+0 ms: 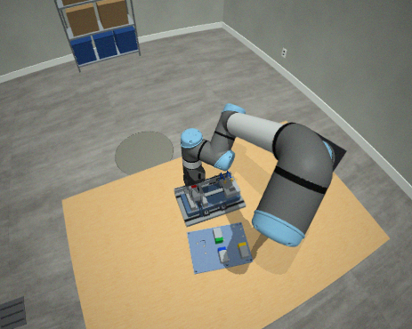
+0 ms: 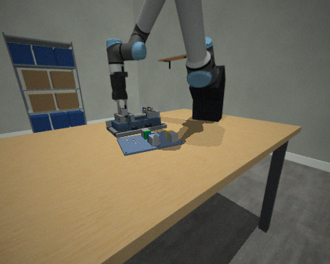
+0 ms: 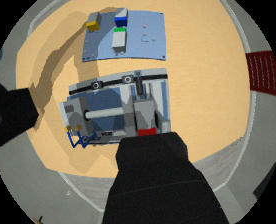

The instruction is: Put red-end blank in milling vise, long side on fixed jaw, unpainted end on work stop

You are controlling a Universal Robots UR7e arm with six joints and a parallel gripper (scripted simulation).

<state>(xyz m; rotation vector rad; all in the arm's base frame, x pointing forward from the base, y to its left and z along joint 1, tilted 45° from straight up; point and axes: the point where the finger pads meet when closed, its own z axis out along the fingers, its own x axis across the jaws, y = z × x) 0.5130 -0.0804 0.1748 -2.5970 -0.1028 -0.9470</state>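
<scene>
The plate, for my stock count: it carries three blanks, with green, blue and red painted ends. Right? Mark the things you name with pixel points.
Not quite: the third blank (image 1: 244,251) (image 2: 172,136) (image 3: 93,21) on the plate (image 1: 205,262) (image 2: 135,148) (image 3: 156,25) has a yellow end, as the top view shows. The green and blue ones are right.
</scene>
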